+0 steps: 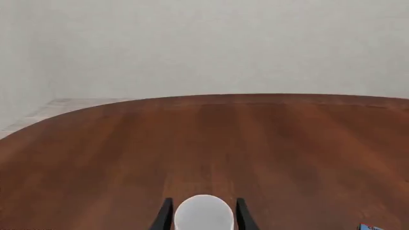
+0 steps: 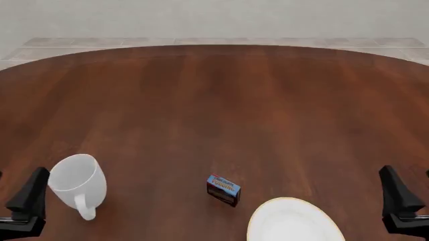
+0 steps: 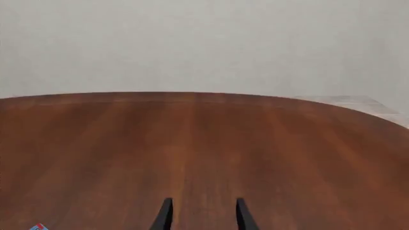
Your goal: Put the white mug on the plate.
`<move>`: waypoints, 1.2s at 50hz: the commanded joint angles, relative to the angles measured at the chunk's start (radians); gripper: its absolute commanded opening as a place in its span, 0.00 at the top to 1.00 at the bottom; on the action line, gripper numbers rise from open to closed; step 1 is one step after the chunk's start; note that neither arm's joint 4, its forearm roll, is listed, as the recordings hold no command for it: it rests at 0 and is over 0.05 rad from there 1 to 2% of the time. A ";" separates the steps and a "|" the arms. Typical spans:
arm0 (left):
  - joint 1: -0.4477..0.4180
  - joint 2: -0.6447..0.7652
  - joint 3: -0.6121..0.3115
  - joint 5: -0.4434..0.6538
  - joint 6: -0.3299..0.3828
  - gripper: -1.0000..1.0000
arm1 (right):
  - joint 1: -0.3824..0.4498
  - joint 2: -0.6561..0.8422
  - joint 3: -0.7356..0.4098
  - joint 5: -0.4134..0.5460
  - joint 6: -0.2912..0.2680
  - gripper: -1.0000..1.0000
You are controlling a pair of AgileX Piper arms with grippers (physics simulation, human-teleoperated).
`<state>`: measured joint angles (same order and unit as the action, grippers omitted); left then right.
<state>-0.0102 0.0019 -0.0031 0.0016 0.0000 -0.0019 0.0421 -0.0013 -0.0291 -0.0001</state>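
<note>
1. Nearest the front camera sit my two grippers at the table's near edge — my left gripper [image 2: 27,207] low at the left, my right gripper [image 2: 401,206] low at the right.
2. Just beside my left gripper, the white mug [image 2: 79,182] stands on the table [image 2: 214,110], its handle turned toward me. My left wrist camera shows the mug's body [image 1: 204,213] between my spread fingers, though I cannot tell whether they touch it.
3. Right of centre at the near edge lies the plate [image 2: 292,221], well apart from the mug, with a small blue box [image 2: 223,190] on the table between them.
4. My right fingers are spread too, with nothing but bare table between them.
5. Risks, as I judge them: the glossy, tapered mug could slip if I close off-centre; carried low toward the plate it could clip the box — or land on the rim and tip.
6. Both arms sit low and drawn back, fingers pointing forward across the table.
</note>
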 commanded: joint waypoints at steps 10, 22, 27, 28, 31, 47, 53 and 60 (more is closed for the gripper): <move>0.010 0.008 0.000 -0.007 0.000 0.00 | 0.002 -0.023 -0.003 0.016 0.000 0.00; 0.010 0.006 -0.012 0.006 0.000 0.00 | 0.002 -0.019 0.001 0.009 0.000 0.00; 0.010 0.007 -0.002 -0.005 0.000 0.00 | 0.002 -0.020 -0.002 0.011 0.000 0.00; 0.010 0.007 -0.002 -0.004 0.000 0.00 | 0.002 -0.020 -0.002 0.011 0.000 0.00; 0.010 0.005 -0.010 0.005 0.000 0.00 | 0.002 -0.020 -0.003 0.013 0.000 0.00; 0.036 0.031 -0.310 0.355 -0.096 0.00 | 0.002 -0.019 -0.006 0.014 0.000 0.00; -0.008 0.049 -0.361 0.495 -0.136 0.00 | 0.002 -0.019 -0.006 0.015 0.000 0.00; -0.032 0.123 -0.473 0.617 -0.167 0.00 | 0.002 -0.019 -0.006 0.015 0.000 0.00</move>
<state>-0.0064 0.0651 -0.3438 0.4358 -0.1195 0.0004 0.0205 -0.0082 -0.0137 -0.0004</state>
